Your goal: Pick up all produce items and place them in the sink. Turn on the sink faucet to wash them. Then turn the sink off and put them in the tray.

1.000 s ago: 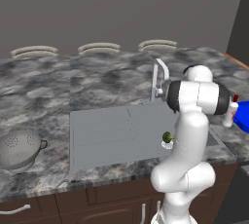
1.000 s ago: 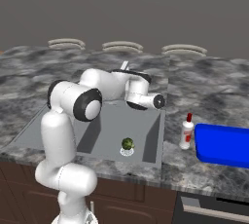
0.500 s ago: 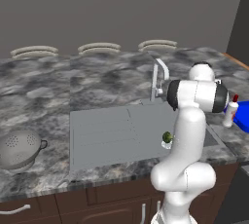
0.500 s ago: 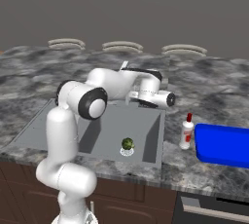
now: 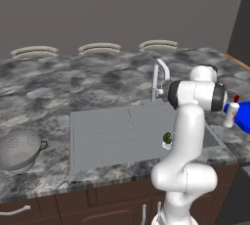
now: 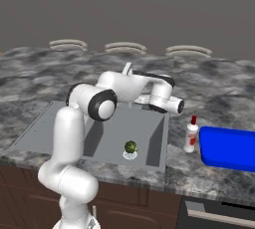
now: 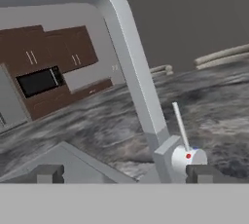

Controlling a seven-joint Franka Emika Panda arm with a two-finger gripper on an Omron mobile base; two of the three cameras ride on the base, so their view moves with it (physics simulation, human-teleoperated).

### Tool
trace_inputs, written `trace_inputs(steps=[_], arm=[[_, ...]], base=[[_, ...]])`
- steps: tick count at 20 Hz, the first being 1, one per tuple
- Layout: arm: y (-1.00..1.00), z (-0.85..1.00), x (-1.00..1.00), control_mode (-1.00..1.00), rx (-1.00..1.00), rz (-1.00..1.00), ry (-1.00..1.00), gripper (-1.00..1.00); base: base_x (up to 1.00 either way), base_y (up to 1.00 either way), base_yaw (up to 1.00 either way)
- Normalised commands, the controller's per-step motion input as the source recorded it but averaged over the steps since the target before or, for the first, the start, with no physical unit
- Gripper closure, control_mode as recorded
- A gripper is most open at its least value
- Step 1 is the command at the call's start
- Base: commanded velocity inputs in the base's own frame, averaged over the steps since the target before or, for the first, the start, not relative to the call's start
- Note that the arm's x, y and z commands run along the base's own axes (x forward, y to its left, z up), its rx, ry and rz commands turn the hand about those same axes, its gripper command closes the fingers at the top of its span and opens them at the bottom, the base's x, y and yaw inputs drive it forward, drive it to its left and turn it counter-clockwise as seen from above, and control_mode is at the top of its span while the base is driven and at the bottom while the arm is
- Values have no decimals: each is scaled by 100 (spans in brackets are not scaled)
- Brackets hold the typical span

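The produce item, a small dark green floret [image 5: 167,137] [image 6: 130,147], sits in the basin of the grey sink [image 5: 97,136] [image 6: 55,123], on its round white drain. The silver gooseneck sink faucet [image 5: 158,76] [image 7: 130,67] stands at the back rim of the sink. No water runs from it. My gripper [image 7: 126,174] is open, close to the foot of the faucet. In the hand view its thin lever [image 7: 180,123] rises just inside the right fingertip [image 7: 204,173]. The blue tray [image 6: 230,147] [image 5: 243,120] lies on the counter right of the sink.
A white red-capped bottle [image 6: 191,134] [image 5: 230,114] stands between the sink and the tray. A grey perforated colander [image 5: 19,149] rests at the counter's left end. My arm arches over the basin [image 6: 147,131], hiding most of the faucet in the right base view.
My hand has swung a little to the right, along the back rim of the sink by the faucet. The floret has not moved and the gripper has stayed open.
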Motion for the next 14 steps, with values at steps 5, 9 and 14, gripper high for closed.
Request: trace_inputs(steps=[5,9,14], arm=[[31,0,11,-100,0,4,-25,-100],[36,0,24,-100,0,0,-21,-100],[6,0,44,-100,0,0,-15,-100]], base=[[0,0,0],[0,0,0],[0,0,0]])
